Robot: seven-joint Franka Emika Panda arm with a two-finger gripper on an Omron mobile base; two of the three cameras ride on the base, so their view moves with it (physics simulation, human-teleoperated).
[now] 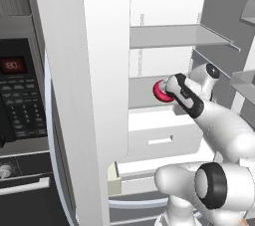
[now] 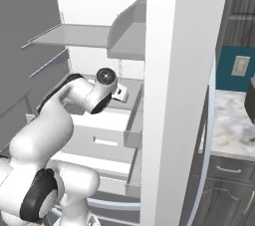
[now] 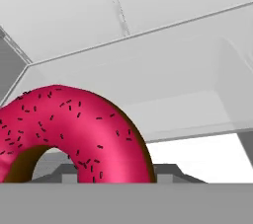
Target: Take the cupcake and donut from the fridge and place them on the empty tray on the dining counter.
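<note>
The fridge [image 1: 84, 70] stands open with its white interior showing, and my arm reaches in over the middle shelf. The donut [image 1: 160, 91], glossy red-pink with dark sprinkles, sits upright at the tip of my gripper [image 1: 168, 89], whose fingers are shut on it. In the hand view the donut [image 3: 74, 124] looms very close at the lower left, with the white shelf and back wall behind it. The cupcake, the tray and the dining counter are out of view.
An upper shelf [image 1: 174, 36] hangs above the hand and a white drawer [image 1: 159, 138] lies below it. The open doors [image 2: 184, 70] flank the arm on both sides. A black oven panel [image 1: 20, 95] stands left; a marble countertop [image 2: 229, 120] lies right.
</note>
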